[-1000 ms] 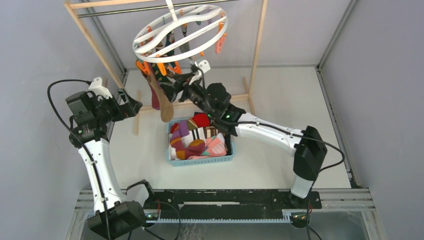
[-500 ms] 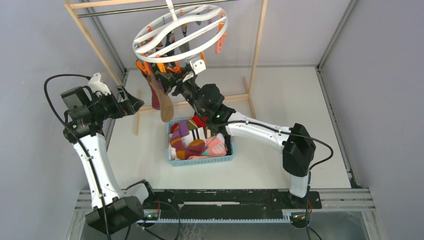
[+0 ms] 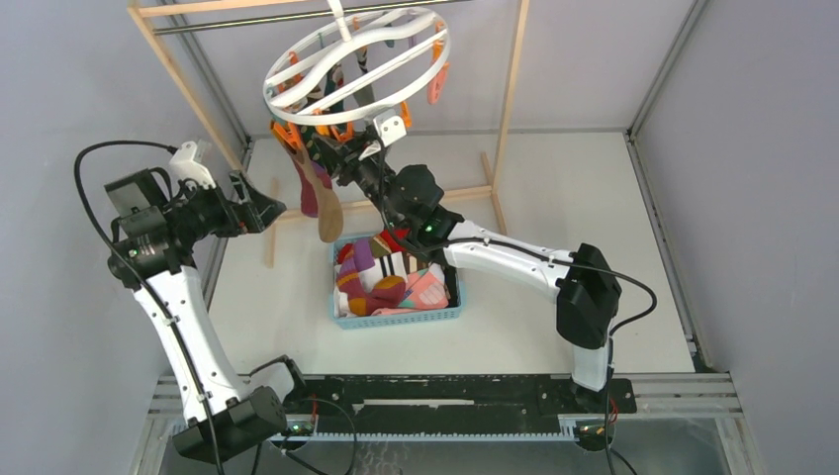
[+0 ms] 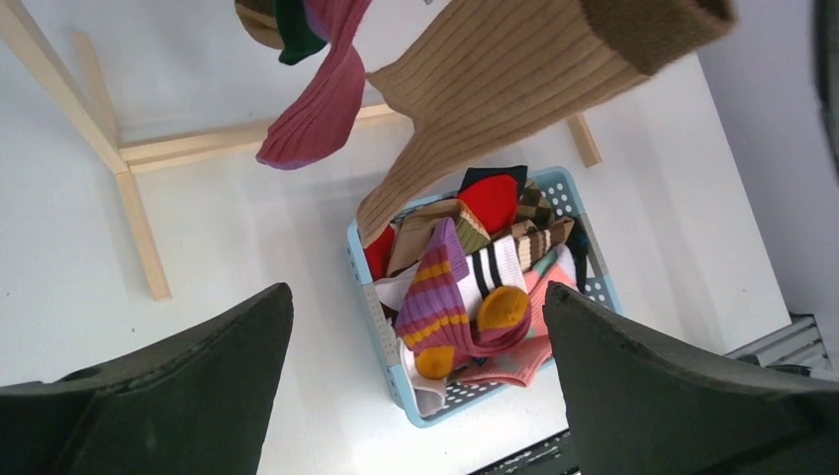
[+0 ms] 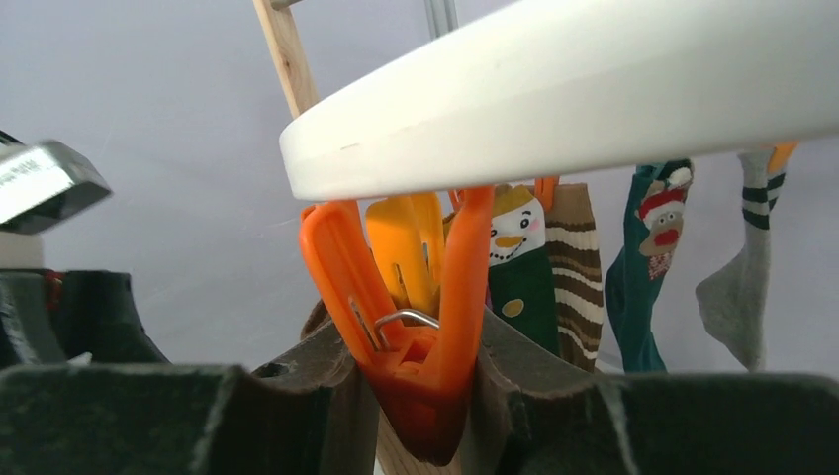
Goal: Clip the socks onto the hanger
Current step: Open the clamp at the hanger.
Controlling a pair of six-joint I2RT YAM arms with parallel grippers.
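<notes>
- Since a second ago the right arm has swung up and to the left. It has carried the right gripper [image 3: 338,156] to just under the near rim of the ring, and its fingers have narrowed. The left arm has raised its gripper a little.
- At centre left of the overhead view, the left gripper [image 3: 263,208] has its jaws wide apart and holds nothing.
- A blue perforated plastic basket [image 3: 396,322] sits at frame centre on the white table [image 3: 574,188]. It is heaped with loose socks [image 3: 391,277], including a purple-and-orange striped sock [image 4: 435,297].
- Above the basket's far left corner hangs a tan ribbed sock with a dark brown cuff [image 3: 328,213], with a dusky pink sock [image 3: 308,196] just beside it.
- In the right wrist view, the right gripper's jaws are clamped on an orange plastic clip [image 5: 420,327], with the dark finger pads showing on both sides of it.
- That clip dangles from the large white round plastic hanger [image 3: 341,118]. The hanger is at upper centre, tilted, inside the light wooden rack frame [image 3: 510,109].
- Farther along the ring hang a snowman-patterned sock [image 5: 519,257] and a teal reindeer sock [image 5: 648,287].
</notes>
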